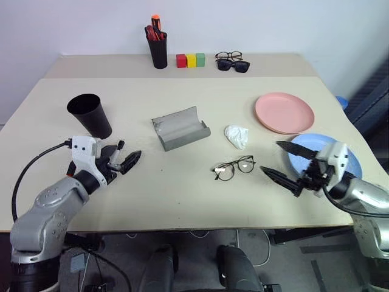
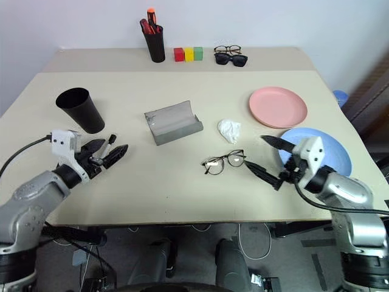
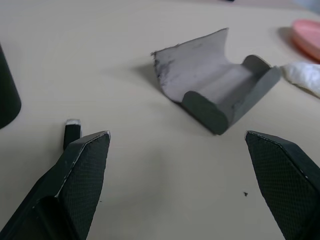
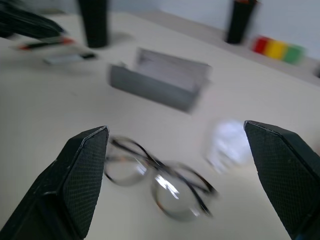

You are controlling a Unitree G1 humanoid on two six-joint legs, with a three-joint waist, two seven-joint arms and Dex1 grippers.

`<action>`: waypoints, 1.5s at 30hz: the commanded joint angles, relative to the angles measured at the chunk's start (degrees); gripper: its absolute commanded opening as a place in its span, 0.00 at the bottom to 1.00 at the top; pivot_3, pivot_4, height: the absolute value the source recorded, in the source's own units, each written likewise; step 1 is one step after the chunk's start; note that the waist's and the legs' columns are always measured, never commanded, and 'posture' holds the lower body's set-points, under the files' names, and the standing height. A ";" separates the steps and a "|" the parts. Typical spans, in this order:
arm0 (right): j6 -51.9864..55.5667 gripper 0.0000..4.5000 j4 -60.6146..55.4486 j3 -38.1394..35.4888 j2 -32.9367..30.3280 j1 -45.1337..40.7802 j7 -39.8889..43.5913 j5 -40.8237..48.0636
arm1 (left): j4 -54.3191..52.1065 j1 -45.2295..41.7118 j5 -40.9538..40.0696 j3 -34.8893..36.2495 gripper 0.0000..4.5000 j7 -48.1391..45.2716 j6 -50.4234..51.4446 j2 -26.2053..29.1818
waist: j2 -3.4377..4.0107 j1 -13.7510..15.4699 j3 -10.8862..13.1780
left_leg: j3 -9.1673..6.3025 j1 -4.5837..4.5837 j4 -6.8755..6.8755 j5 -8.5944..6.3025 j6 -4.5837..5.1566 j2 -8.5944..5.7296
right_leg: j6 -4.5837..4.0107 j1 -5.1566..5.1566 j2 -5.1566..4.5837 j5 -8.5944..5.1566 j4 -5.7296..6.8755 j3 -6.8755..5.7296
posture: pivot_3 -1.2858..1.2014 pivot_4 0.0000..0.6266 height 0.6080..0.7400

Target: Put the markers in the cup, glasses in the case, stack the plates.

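The black cup [image 1: 90, 114] stands at the left. My left gripper [image 1: 124, 159] hovers open just in front of it, over the markers. One marker's black cap [image 3: 72, 132] shows beside a finger, and from the right wrist view a red-capped marker [image 4: 45, 44] and a pale one [image 4: 67, 58] lie side by side. The grey case [image 1: 179, 128] lies open mid-table. The wire-rimmed glasses [image 1: 234, 167] rest in front of it. My right gripper [image 1: 285, 163] is open, just right of the glasses and pointing at them. The pink plate [image 1: 284, 112] and blue plate [image 1: 352, 164] sit apart at the right.
A crumpled white cloth [image 1: 237, 135] lies between the case and the pink plate. On the back table stand a pen pot [image 1: 158, 48] with red pens, coloured blocks [image 1: 191, 60] and dark sunglasses with another pair [image 1: 232, 62].
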 commanded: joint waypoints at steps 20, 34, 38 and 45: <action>-2.06 0.98 2.08 11.33 3.61 -13.10 4.43 -2.45 | 31.44 -32.16 11.66 -12.50 0.99 1.82 18.93 5.67 | -0.19 0.02 0.11 | -0.03 -0.07 -0.01 0.08 -0.12 -0.03 | 0.18 -0.13 0.08 0.07 0.15 0.00 | 0.52 0.24 1.00; -3.12 1.00 1.81 10.74 3.30 -11.46 3.59 -3.59 | 45.85 -38.87 19.94 -18.39 0.47 -1.61 19.87 3.32 | -0.17 0.10 0.09 | -0.03 0.17 0.00 0.11 -0.17 -0.03 | 0.18 -0.04 0.07 0.06 0.38 0.01 | 0.52 0.24 1.00; -3.57 1.00 2.24 10.71 3.47 -11.25 3.58 -3.95 | 43.95 -37.93 20.02 -17.42 0.05 -2.05 22.27 2.72 | -0.17 0.23 0.09 | -0.02 0.16 0.00 0.11 -0.18 -0.06 | 0.23 -0.03 0.01 0.05 0.38 0.02 | 0.52 0.24 1.00; -4.94 1.00 4.12 11.30 3.90 -11.27 3.80 -4.73 | 21.16 -29.47 14.59 -12.73 0.01 -7.14 19.54 2.99 | -0.21 0.00 0.12 | -0.01 0.14 -0.02 0.11 -0.19 -0.06 | 0.22 -0.06 -0.01 0.04 0.39 0.04 | 0.52 0.24 1.00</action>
